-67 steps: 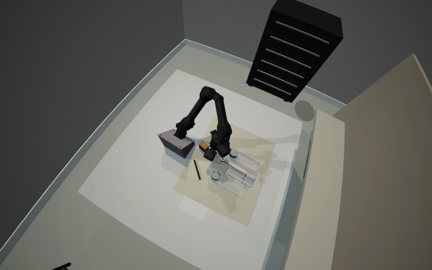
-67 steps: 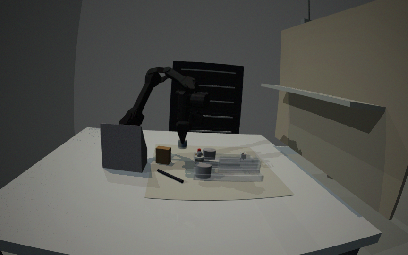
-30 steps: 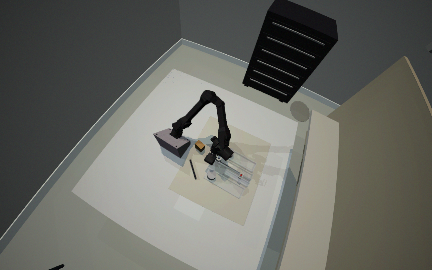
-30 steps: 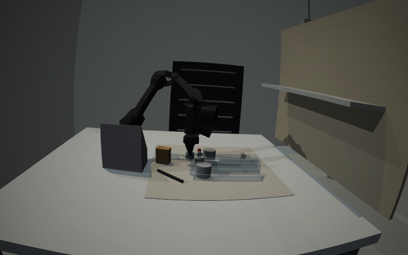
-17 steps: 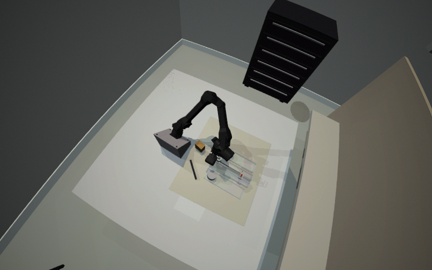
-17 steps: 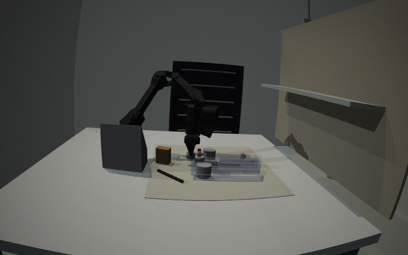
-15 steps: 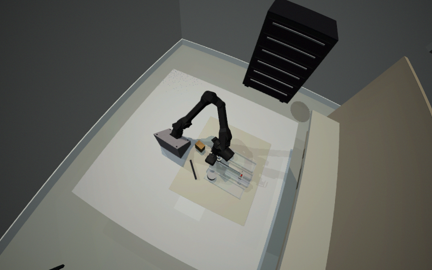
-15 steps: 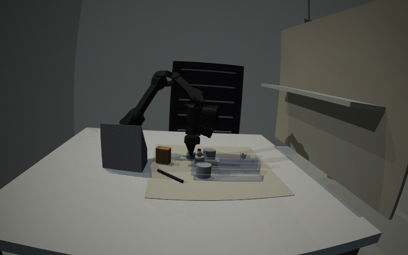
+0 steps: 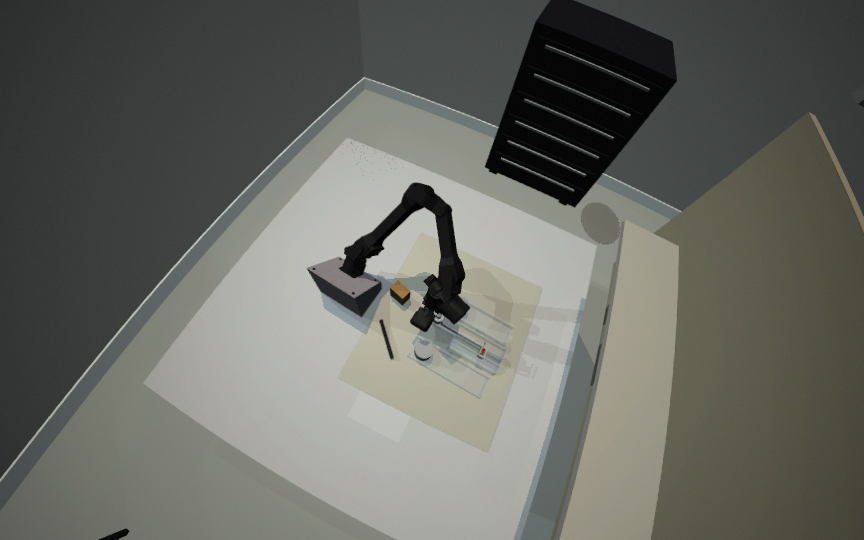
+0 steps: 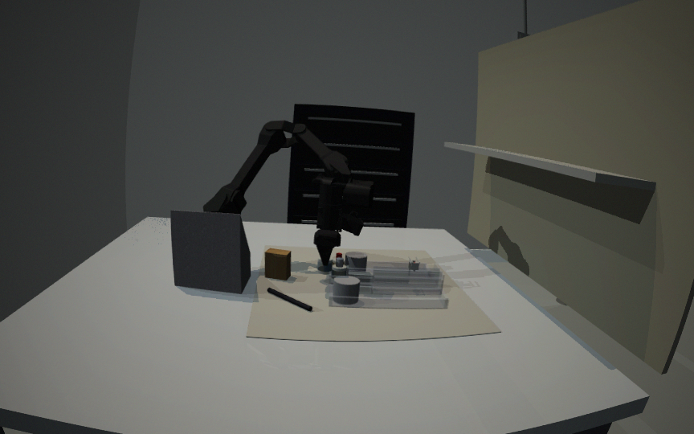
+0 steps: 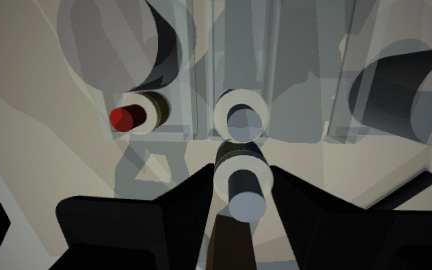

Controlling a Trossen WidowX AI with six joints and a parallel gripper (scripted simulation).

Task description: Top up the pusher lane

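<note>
walls: dark grey | black drawer cabinet [image 9: 579, 100] behind white table [image 10: 123, 345] | beige panel [image 10: 598, 161], shelf [image 10: 549, 164]
</note>
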